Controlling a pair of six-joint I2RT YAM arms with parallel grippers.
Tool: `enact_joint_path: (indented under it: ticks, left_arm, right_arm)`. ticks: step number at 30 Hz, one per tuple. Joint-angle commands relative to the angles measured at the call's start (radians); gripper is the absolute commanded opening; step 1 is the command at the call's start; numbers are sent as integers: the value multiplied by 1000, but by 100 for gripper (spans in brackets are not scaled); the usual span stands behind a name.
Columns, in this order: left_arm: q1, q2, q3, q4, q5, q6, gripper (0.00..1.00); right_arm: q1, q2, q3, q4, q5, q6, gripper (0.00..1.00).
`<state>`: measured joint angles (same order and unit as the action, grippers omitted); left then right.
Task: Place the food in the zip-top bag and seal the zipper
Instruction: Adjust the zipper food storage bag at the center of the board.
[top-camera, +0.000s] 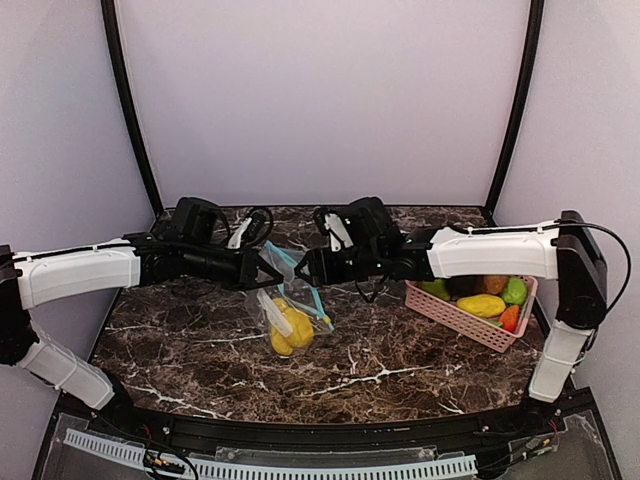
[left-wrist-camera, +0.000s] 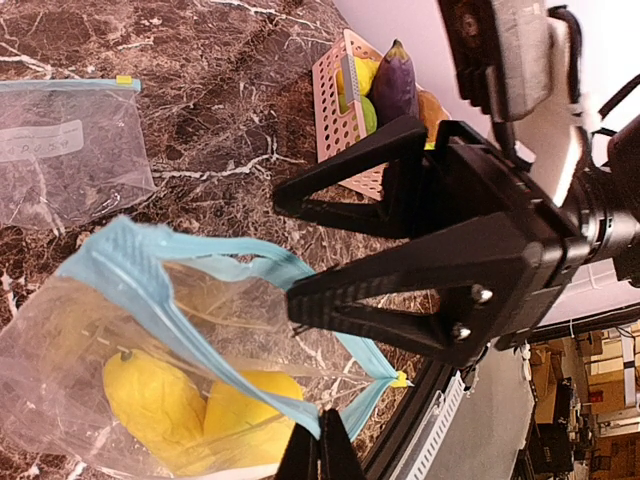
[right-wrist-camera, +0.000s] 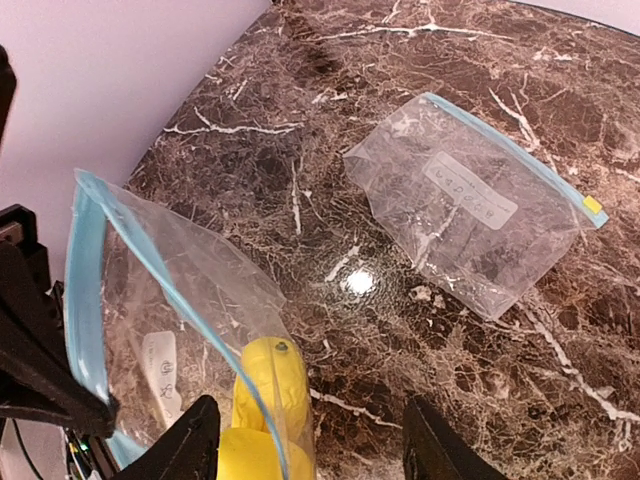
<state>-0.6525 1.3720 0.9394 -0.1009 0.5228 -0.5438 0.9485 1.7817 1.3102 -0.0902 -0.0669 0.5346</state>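
A clear zip-top bag (top-camera: 296, 297) with a blue zipper rim hangs above the table between my grippers, its mouth open. Yellow food (top-camera: 292, 330) lies inside it, also seen in the left wrist view (left-wrist-camera: 160, 400) and the right wrist view (right-wrist-camera: 270, 380). My left gripper (top-camera: 266, 270) is shut on the blue rim (left-wrist-camera: 250, 375), its fingertips (left-wrist-camera: 322, 445) pinching it. My right gripper (top-camera: 303, 268) is open at the bag's mouth; its fingers (right-wrist-camera: 190, 445) straddle one wall of the bag. More food (top-camera: 482, 305) lies in the pink basket.
The pink basket (top-camera: 455, 312) stands at the right with yellow, green, orange-red, brown and purple pieces, also in the left wrist view (left-wrist-camera: 335, 110). A second, empty flat zip-top bag (right-wrist-camera: 480, 200) lies on the marble table (top-camera: 400, 370) farther back.
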Motion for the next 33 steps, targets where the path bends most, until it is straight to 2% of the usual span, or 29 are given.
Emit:
enact_joint_path:
  ticks: [1, 4, 7, 8, 10, 16, 23, 26, 29, 33]
  left_arm:
    - [4, -40, -15, 8, 8, -3, 1]
    - [4, -45, -12, 7, 12, -1, 1]
    - [5, -54, -7, -25, -7, 13, 1]
    - [8, -58, 1, -43, -23, 23, 1]
    - [19, -76, 11, -96, -90, 36, 1]
    - [50, -130, 47, -219, -253, 70, 1]
    - [50, -91, 59, -254, -282, 77, 1]
    - [51, -75, 38, -182, -213, 74, 1]
    - [50, -61, 11, -112, -137, 60, 1]
    - [50, -46, -10, -53, -84, 60, 1]
  right_arm:
    - [-3, 69, 60, -32, -33, -42, 57]
    - [-4, 93, 87, -34, -36, -60, 50]
    - [-4, 95, 108, -32, -41, -74, 17]
    - [-4, 82, 108, -30, -33, -74, 10]
    - [-3, 46, 90, -17, -5, -74, 4]
    - [10, -77, -3, 6, 131, -90, 3]
    - [34, -110, -74, 12, 228, -56, 2]
    - [35, -98, -82, 7, 213, -20, 5]
    - [35, -102, -89, 5, 216, 4, 16]
    - [34, -138, -89, -29, 250, -2, 46]
